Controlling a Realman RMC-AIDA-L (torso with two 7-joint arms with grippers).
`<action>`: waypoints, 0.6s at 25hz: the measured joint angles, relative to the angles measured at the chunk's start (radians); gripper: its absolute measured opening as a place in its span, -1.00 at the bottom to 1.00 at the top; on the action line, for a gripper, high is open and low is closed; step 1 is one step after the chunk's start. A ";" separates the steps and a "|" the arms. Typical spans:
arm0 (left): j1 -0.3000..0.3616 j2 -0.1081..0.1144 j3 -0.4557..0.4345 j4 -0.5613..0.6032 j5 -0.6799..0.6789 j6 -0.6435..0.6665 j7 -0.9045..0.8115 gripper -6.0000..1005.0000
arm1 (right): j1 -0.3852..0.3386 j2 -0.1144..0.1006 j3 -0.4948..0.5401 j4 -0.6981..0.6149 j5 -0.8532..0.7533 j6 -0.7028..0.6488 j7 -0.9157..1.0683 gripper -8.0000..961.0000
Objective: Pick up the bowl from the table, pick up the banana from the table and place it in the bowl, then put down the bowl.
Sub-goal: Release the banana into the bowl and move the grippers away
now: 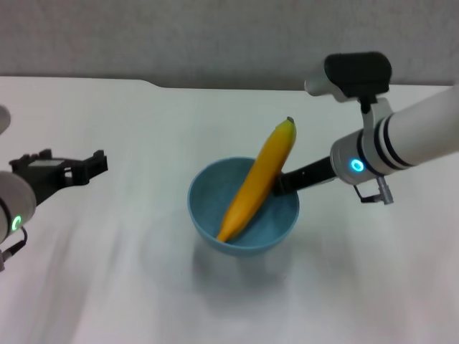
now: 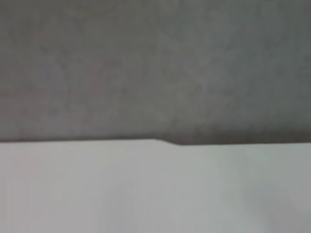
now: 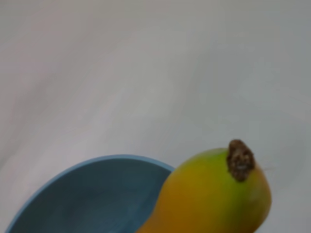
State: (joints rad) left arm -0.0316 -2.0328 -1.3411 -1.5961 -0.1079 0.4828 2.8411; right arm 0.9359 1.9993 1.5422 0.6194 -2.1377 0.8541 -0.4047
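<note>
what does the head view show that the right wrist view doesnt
Only the head view shows both arms: the left gripper out at the left, off the bowl, jaws open and empty, and the right gripper at the bowl's right rim beside the banana, gripping the rim. It also shows the whole bowl and the table's dark far edge.

Only the right wrist view shows the banana's brown tip close up.

Both show the banana leaning in the light-blue bowl, one end past its rim, above the white table.
</note>
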 joint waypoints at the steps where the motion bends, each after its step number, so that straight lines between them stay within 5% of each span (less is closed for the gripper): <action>1: -0.001 -0.001 -0.001 0.006 0.000 0.000 -0.001 0.80 | 0.020 0.000 0.013 -0.032 0.000 -0.006 -0.015 -0.91; 6: -0.005 -0.003 -0.010 0.038 -0.001 -0.010 -0.010 0.80 | 0.077 0.006 0.030 -0.124 0.004 -0.027 -0.044 -0.91; 15: -0.004 -0.005 -0.027 0.072 -0.001 -0.023 -0.011 0.80 | 0.048 0.018 0.015 -0.138 0.013 -0.029 -0.044 -0.91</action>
State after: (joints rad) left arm -0.0360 -2.0374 -1.3685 -1.5239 -0.1088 0.4600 2.8302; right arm 0.9839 2.0169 1.5571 0.4816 -2.1246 0.8251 -0.4489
